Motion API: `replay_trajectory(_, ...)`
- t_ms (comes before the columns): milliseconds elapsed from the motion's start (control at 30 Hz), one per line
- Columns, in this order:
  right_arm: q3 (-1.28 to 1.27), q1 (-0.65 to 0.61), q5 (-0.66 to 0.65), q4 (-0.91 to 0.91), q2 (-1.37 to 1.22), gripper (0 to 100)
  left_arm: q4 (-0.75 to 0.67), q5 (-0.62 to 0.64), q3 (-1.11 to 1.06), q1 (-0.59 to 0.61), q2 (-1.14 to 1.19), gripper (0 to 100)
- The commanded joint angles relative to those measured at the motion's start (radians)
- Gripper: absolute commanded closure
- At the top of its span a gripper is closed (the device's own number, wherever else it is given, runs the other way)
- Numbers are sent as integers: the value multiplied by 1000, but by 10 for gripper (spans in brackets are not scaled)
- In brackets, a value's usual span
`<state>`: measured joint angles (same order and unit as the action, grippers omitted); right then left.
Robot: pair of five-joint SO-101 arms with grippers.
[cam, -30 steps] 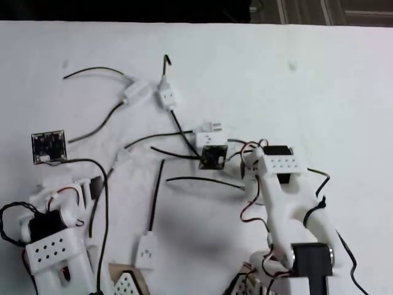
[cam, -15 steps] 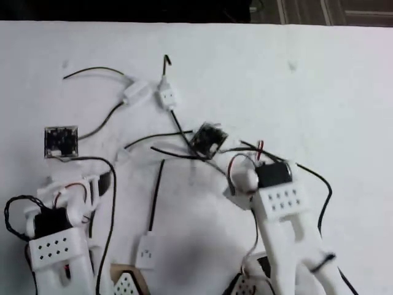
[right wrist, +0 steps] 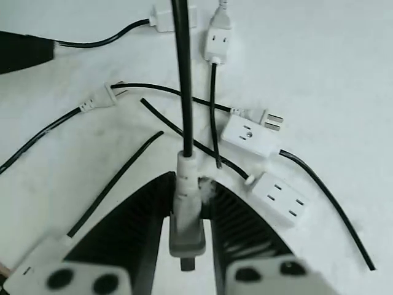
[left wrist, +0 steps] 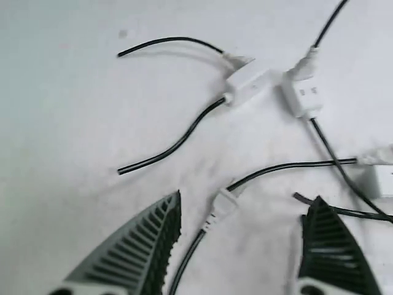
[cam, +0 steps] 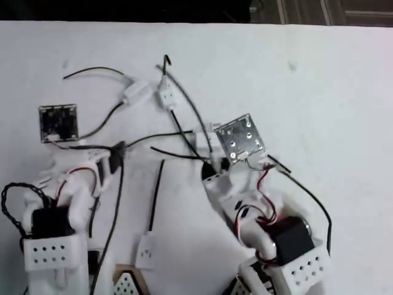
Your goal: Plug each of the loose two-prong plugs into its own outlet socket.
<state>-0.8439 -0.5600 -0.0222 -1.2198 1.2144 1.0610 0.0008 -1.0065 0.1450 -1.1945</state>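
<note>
My right gripper [right wrist: 189, 184] is shut on a grey two-prong plug [right wrist: 186, 236] whose black cable [right wrist: 182, 74] runs away over the table. In the high view this gripper [cam: 210, 167] sits near the table's middle, beside a white outlet socket [right wrist: 249, 136] with a loose plug [right wrist: 263, 115] lying against it. My left gripper [left wrist: 248, 200] is open over a small white plug [left wrist: 223, 203] on the table, which lies between its fingers. In the high view the left gripper [cam: 115, 152] is at the left.
Two white outlets [cam: 136, 91] [cam: 167, 96] lie at the back, another outlet [cam: 147, 251] near the front edge, and one more outlet [right wrist: 279, 195] close to my right gripper. Black cables cross the middle of the white table [cam: 319, 80].
The right arm pulled back toward the front and turned its wrist, bringing a cable up with it. The left arm moved forward, over the small white plug.
</note>
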Motion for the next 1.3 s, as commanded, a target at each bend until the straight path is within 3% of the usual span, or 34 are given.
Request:
replay_trajectory(0,34,-65,44,28,13,981,55,68,126,-120,-15,688)
replay_trajectory(267,-110,-222,51,183,21,981,97,97,180,-323,-15,688)
replay_trajectory(400,-201,-239,46,303,21,981,149,94,183,-389,-44,688)
replay_trajectory(633,-247,-239,44,367,13,981,221,81,75,-524,-358,688)
replay_trajectory(767,-247,-237,44,366,13,981,216,-14,-57,-610,-553,688)
replay_trajectory(1033,-245,-156,43,361,12,982,209,-23,-89,-532,-625,721)
replay_trajectory(1267,-247,154,25,360,12,982,190,-74,-97,-409,-619,721)
